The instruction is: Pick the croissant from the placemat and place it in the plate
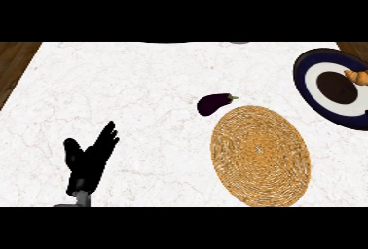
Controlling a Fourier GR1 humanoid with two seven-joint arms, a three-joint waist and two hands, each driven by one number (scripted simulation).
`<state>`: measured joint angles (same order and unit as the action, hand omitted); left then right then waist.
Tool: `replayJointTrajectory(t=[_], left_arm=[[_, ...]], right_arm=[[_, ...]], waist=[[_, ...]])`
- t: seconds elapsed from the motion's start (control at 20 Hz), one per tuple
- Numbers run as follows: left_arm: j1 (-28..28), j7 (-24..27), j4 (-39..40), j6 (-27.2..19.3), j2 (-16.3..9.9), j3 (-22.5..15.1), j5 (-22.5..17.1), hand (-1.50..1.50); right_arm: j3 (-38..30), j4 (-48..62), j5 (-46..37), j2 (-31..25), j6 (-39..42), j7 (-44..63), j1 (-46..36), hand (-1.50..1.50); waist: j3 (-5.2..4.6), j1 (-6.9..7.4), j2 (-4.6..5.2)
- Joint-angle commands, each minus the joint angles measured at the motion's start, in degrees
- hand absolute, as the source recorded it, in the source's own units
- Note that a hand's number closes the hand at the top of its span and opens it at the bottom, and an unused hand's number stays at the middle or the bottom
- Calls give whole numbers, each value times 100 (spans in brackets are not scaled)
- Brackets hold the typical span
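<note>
The golden-brown croissant (357,77) lies on the plate (316,90) at the right edge of the head view, partly cut off by the frame. The plate is dark blue with a white ring and a dark centre. The round woven placemat (260,155) lies right of centre with nothing on it. My left hand (87,160) rests at the lower left, fingers straight and pointing up, holding nothing. My right hand does not show.
A dark purple eggplant (214,103) lies just above the placemat's upper left rim. The white marble counter (129,87) has wooden floor showing past its left and right upper corners.
</note>
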<state>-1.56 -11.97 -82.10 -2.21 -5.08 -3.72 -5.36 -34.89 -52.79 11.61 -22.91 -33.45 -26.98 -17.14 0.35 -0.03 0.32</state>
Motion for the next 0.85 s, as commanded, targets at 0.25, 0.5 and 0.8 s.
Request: replayJointTrajectory(t=[0.25,0.5,0.8], left_arm=[[191,-204,-1,-35,71,30,94,0],[291,-300,26,-76,153,94,105,0],[542,-220,371,46,88,272,100,0]], right_arm=[[-39,1146,260,44,950,-1466,385,-150],[416,411,143,434,602,-1078,885,-150],[600,170,215,896,422,-1367,1297,-150]], waist=[[-32,20,-28],[-36,-1,-34],[-36,-12,-34]])
